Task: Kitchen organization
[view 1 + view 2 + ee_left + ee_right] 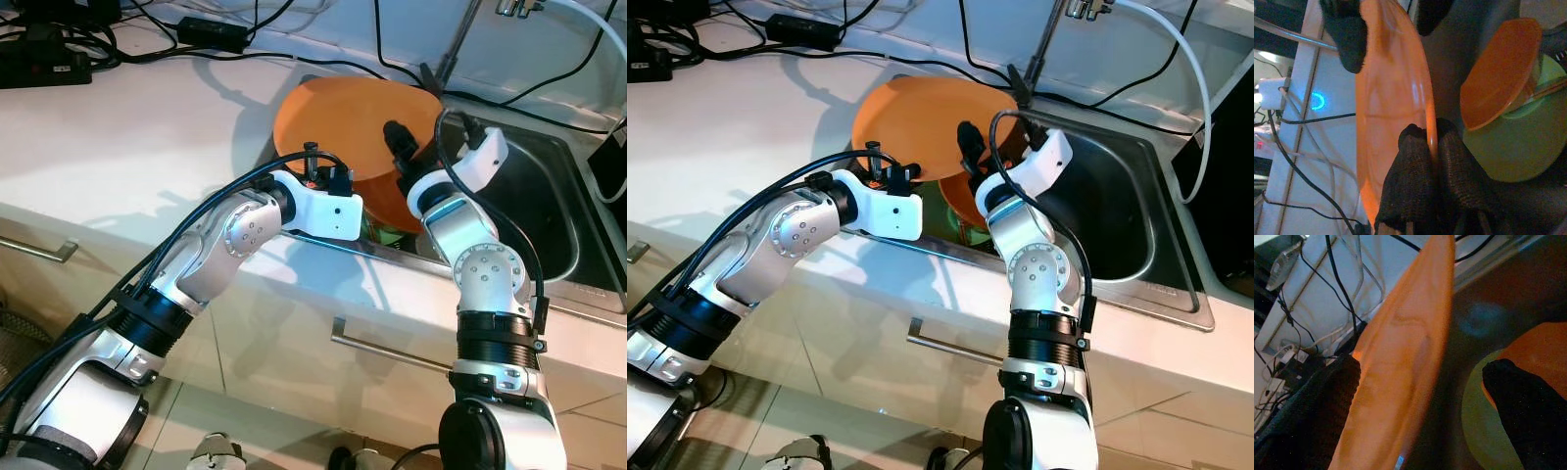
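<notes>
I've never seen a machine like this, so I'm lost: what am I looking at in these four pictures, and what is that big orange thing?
It is a humanoid robot at a kitchen sink. The two wide pictures come from cameras in its head, looking down its silver arms. The two close pictures come from cameras on its wrists. The large orange plate is held up on edge over the sink: the left pincer pinches its rim, and the right pincer is open around it. In the basin lie a green plate and a smaller orange bowl. Black cables lie on the white counter.

Orange plate (343,122); green plate (1520,142); steel-grey sink (549,211); white counter (118,147).
</notes>
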`<state>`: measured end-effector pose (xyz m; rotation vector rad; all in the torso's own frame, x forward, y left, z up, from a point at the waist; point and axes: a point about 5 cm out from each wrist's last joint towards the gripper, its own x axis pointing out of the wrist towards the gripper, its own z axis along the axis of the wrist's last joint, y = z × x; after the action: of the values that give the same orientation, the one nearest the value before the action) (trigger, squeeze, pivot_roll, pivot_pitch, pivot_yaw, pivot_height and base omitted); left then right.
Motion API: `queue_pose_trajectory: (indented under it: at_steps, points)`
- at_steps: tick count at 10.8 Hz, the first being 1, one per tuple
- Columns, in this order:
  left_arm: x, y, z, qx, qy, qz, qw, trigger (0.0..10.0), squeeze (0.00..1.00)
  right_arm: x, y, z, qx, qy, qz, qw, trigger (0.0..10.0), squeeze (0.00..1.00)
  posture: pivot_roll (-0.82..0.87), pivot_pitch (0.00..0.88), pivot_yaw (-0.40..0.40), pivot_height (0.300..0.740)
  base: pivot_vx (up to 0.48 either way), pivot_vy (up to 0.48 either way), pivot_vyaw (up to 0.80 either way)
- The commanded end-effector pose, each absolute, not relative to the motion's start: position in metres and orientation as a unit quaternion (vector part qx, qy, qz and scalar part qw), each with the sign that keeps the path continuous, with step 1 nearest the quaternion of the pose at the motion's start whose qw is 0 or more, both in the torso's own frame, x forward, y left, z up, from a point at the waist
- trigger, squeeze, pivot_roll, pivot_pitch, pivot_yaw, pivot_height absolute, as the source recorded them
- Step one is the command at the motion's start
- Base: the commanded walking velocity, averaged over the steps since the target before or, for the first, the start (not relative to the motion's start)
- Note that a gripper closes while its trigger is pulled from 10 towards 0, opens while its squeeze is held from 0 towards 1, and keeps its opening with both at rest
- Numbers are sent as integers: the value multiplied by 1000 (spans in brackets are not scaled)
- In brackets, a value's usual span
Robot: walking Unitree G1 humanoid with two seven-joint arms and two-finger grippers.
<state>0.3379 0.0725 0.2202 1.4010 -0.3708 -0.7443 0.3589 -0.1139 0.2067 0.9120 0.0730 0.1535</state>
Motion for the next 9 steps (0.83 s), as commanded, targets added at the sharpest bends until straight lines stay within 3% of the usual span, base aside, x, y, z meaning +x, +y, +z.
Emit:
queue_pose_trajectory:
  at_steps: [1, 9]
  points:
    - [331, 64, 228, 623, -195, -341, 677, 10000, 0, 361, -105, 218, 458, 26, 86, 884, 0, 0, 65, 79, -129, 740, 0, 0, 0]
    - [334, 66, 228, 630, -193, -332, 675, 10000, 0, 363, -108, 221, 472, 21, 80, 878, 0, 0, 64, 82, -129, 740, 0, 0, 0]
